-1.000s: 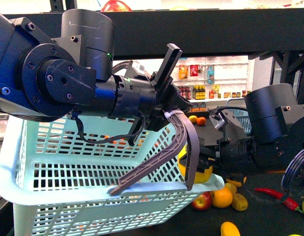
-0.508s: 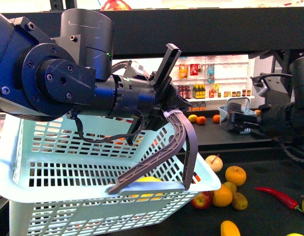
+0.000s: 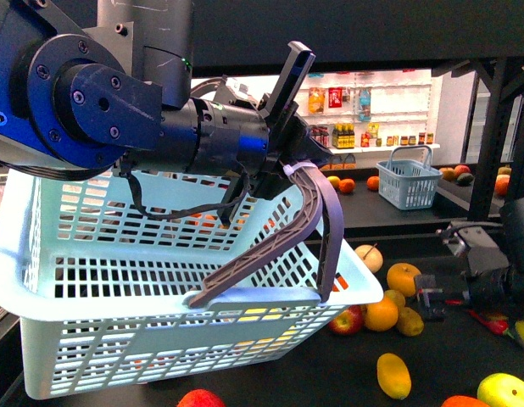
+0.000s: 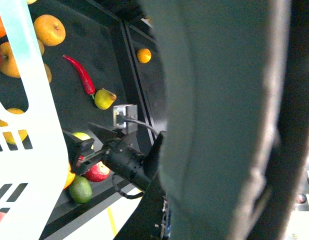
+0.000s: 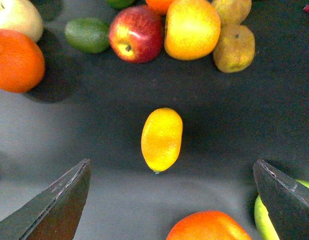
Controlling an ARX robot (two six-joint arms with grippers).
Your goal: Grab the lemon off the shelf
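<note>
My left gripper [image 3: 300, 174] is shut on the grey basket handle [image 3: 317, 220] and holds the pale blue slotted basket [image 3: 118, 280] up in front of the shelf [image 3: 372, 34]. Yellow patches behind the basket's front wall are the lemon [image 3: 255, 315], lying inside. My right gripper [image 3: 429, 297] hangs open low at the right, above the shelf's dark tray [image 3: 330, 373]. In the right wrist view its fingers [image 5: 59, 200] stand wide apart with nothing between them. A longer deep-yellow oval fruit [image 5: 161, 139] lies on the tray just beyond them. The left wrist view is mostly blocked by a grey blur.
Oranges [image 3: 404, 278], a red apple [image 3: 347, 320], a red chili [image 3: 491, 322] and a yellow-green fruit [image 3: 505, 390] lie on the tray right of the basket. An apple [image 5: 137, 32], an orange [image 5: 17, 60] and a green fruit [image 5: 87, 34] lie ahead of the right gripper. A small blue basket [image 3: 408, 182] stands far back.
A second ago the right gripper held the lemon at the basket's rim. It let go, the lemon dropped inside, and the right arm swung right and down over the tray.
</note>
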